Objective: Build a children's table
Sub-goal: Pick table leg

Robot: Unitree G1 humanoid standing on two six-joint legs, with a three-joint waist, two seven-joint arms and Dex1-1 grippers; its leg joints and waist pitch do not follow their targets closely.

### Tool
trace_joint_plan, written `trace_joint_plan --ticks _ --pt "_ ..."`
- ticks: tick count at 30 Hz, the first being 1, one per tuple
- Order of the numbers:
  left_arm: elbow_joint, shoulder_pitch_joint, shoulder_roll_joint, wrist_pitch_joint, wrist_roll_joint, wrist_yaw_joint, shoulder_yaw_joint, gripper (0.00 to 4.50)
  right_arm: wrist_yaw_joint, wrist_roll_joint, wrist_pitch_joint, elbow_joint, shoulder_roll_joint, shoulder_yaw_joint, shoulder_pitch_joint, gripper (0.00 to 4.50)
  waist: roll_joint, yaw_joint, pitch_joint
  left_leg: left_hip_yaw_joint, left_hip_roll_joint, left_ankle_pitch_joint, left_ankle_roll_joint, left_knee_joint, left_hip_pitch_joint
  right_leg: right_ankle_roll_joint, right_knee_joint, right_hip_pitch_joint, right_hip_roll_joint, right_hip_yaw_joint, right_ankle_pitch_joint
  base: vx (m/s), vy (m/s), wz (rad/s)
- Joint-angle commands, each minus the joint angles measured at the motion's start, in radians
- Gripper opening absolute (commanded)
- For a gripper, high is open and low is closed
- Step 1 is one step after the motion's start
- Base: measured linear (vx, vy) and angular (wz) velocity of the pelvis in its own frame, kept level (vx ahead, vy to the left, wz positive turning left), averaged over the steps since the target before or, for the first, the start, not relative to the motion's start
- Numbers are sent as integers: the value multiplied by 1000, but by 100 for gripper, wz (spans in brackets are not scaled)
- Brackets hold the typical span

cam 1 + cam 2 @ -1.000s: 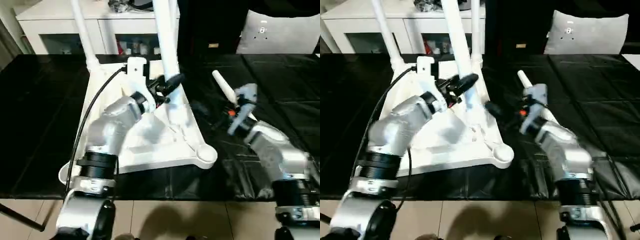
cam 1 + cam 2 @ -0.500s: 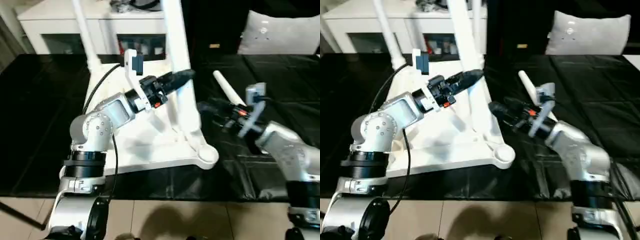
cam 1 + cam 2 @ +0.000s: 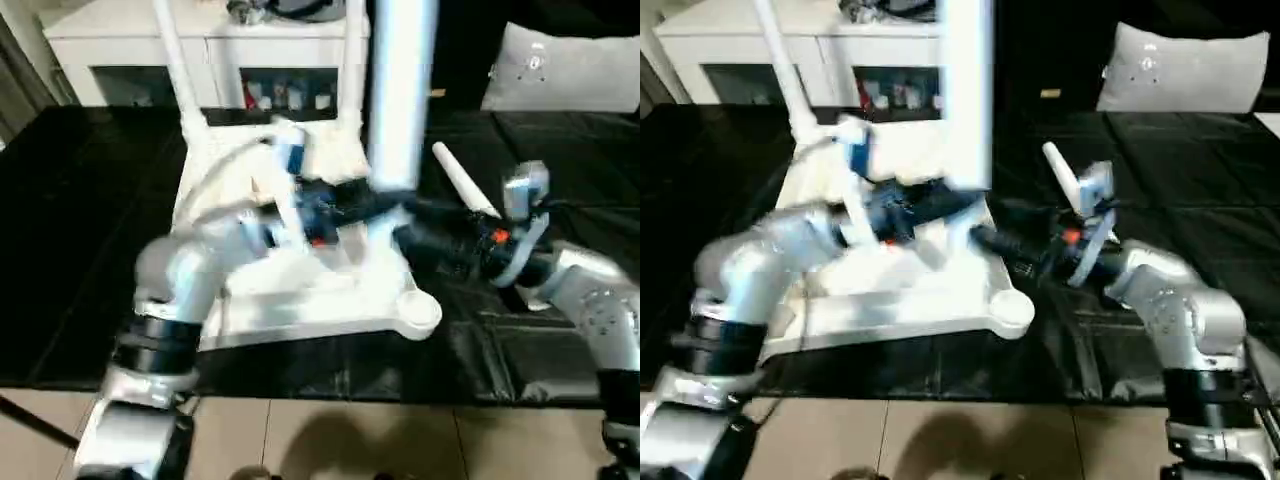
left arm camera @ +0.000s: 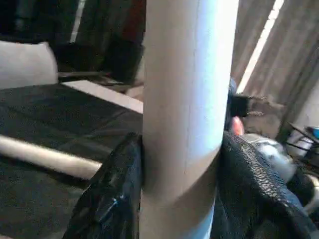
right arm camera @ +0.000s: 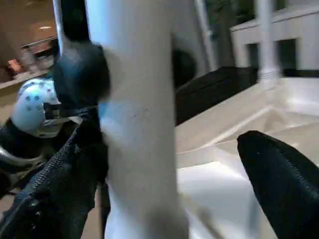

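White cabinet (image 3: pixel 230 50) stands behind; spare leg (image 3: pixel 462 180) apparently lies beside right tool (image 3: pixel 985 240).

Silver forearms (image 3: pixel 1170 305) with black wrist bands, black textured fingers (image 4: pixel 112 199), orange marks.

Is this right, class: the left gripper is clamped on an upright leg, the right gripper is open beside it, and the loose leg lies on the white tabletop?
Not quite. The loose leg lies on the black cloth, beside the tabletop, as the left eye view shows. The rest holds: the left gripper is clamped on an upright leg, and the right gripper is open beside it.
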Motion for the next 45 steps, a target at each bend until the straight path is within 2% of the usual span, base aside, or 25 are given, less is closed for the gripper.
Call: trace_joint_plan --ticks 1,6,8,10,11,15,31,34,45 --pt "-34 -15 6 -29 11 -19 -6 190 41 -2 3 -29 -24 24 8 450 -26 2 -74 -5 45 -59 84 -65 -3 -29 -84 75 -68 56 -425 0 0 0" --pt "-50 -13 5 -58 21 -61 -47 190 87 -21 5 -13 -36 65 -13 450 -31 0 -74 -4 40 -60 82 -63 -5 -10 -87 75 -66 54 -446 0 0 0" --pt "-57 -10 9 -62 24 -72 -60 190 93 -25 4 -8 -37 71 -19 415 -32 -2 -75 -5 43 -56 83 -64 -4 -13 -85 73 -66 55 -437 0 0 0" --pt "-60 -7 14 -68 35 -80 -74 190 100 -28 4 -3 -39 76 -25 415 -30 -1 -75 -5 44 -51 84 -64 -4 -19 -84 73 -67 56 -430 0 0 0" --pt "-58 -5 21 -79 49 -88 -89 190 111 -32 3 1 -44 85 -29 395 -31 -1 -74 -5 43 -52 85 -63 -5 -19 -85 73 -67 56 -433 0 0 0" --pt "-45 -5 36 -102 83 -94 -113 190 140 -41 -2 10 -63 110 -32 367 -31 -2 -74 -4 42 -56 84 -63 -4 -8 -86 73 -65 56 -442 0 0 0" --pt "-18 -11 43 -140 114 -117 -139 190 180 -46 5 18 -79 126 -29 223 -28 -1 -76 -5 42 -58 82 -62 -5 -21 -84 75 -65 54 -427 0 0 0" --pt "-15 -12 37 -141 117 -114 -137 188 176 -49 5 18 -75 129 -27 213 -24 0 -76 -6 45 -58 83 -62 -4 -26 -83 74 -65 54 -421 0 0 0" --pt "23 -22 19 -155 139 -69 -132 187 162 -63 -1 31 -64 131 -29 199 -26 0 -77 -6 42 -54 84 -61 -6 -23 -84 76 -64 53 -419 0 0 0"
